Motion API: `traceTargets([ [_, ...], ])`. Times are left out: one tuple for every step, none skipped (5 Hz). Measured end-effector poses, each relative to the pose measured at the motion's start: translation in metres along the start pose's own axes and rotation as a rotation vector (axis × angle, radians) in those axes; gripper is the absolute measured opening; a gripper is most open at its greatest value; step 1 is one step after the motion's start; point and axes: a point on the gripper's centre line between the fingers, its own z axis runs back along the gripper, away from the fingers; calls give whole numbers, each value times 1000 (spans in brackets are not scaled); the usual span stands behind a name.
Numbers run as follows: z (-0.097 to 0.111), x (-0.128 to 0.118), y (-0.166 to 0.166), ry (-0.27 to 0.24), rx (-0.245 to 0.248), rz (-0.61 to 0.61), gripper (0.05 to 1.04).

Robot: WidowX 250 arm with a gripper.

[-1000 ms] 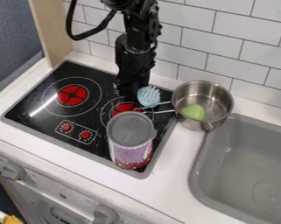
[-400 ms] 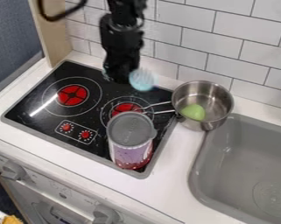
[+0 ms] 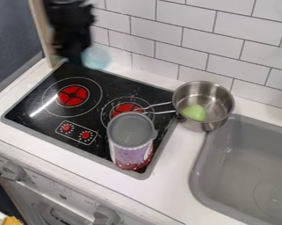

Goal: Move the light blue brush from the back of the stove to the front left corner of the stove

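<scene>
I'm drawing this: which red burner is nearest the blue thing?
The left burner, its whole ring showing. The right burner, part-hidden by the tall can, is farther from the blue thing.

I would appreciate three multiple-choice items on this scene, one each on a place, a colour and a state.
1. Where is the pale blue brush?
A) In the sink
B) Inside the metal pot
C) Up at the gripper

2. What colour is the object lying in the metal pot?
A) Green
B) Orange
C) Black

3. How does the canister stand on the stovetop?
A) Lying on its side
B) Upright with its lid on
C) Upright with its lid off

Key:
1. C: the brush is raised at the gripper, near the wall tiles.
2. A: the object is a light green lump inside the pot.
3. B: the grey lid covers the canister's top, above its purple side.
</scene>
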Motion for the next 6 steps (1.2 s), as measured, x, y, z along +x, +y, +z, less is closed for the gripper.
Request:
traceTargets([
  [-2,31,27,-16,28,-10,338],
  [-14,52,48,-59,44,-48,338],
  [-25,67,72,-80,72,-79,338],
  [-36,60,87,-47,83,-120,338],
  [-54,51,99,-59,130,-115,338],
  [-61,47,95,-74,135,-95,338],
])
